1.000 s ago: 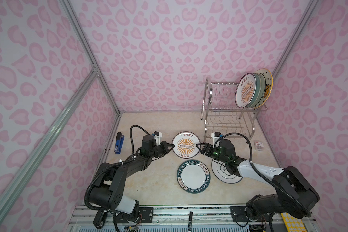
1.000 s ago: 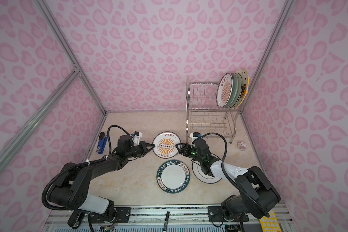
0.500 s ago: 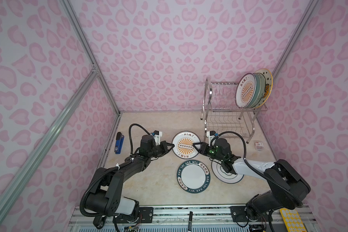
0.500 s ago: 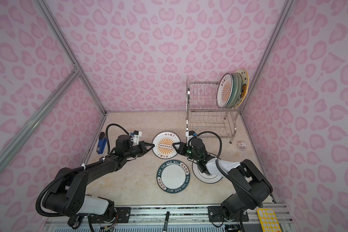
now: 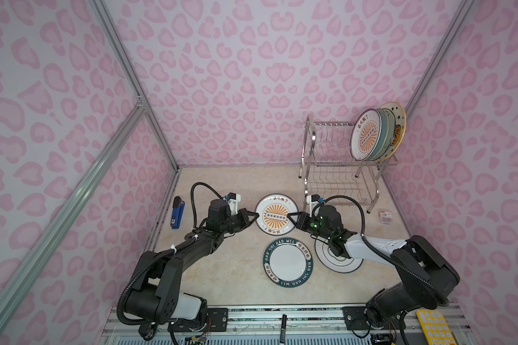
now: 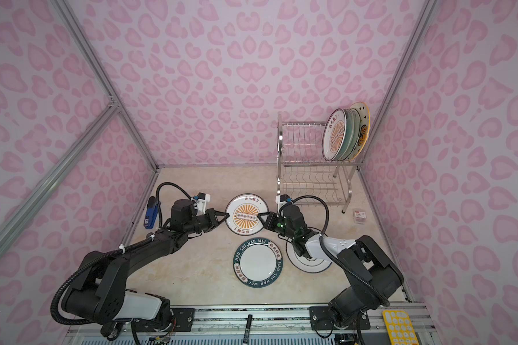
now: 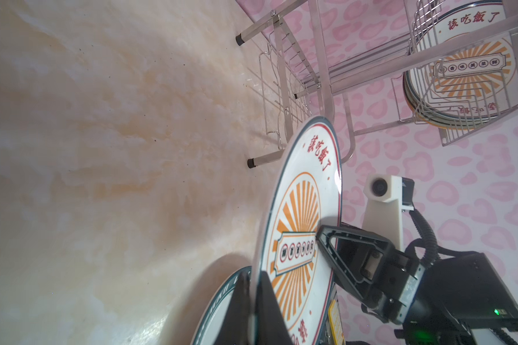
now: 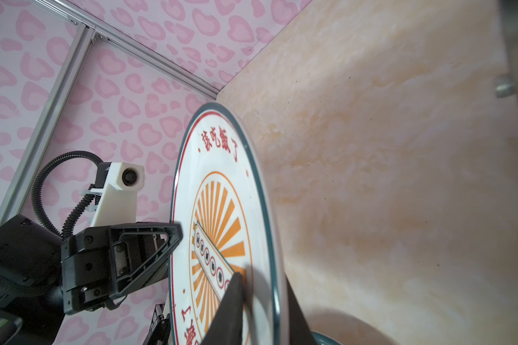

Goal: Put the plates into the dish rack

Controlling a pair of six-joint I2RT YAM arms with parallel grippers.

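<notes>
I hold the sunburst plate face up, well above the table, between my two claws. It sits in front of the dish rack and is not yet in it. My left claw is clamped tight on the plate's left edge. My right claw has come in on the opposite edge, with its fingers narrow, one over the painted face and one behind the rim. Whether they already bite the plate I cannot tell. I judge this to be a hand-over, so that my right arm, the one nearer the rack, can carry the plate in. To do it well I want my right fingers set deep past the raised rim, not on its lip, because glazed ceramic is slick and heavy for a one-sided pinch. My left claw should let go only once the right grip is firm, and it should draw straight back so it doesn't twist the plate. After that the plate needs turning onto its edge and lowering into a free slot on the upper tier, beside the plates standing at that tier's right end. It must stay clear of the rack's tube frame on the way. The lettered plate and the white plate lie flat on the table, waiting.
</notes>
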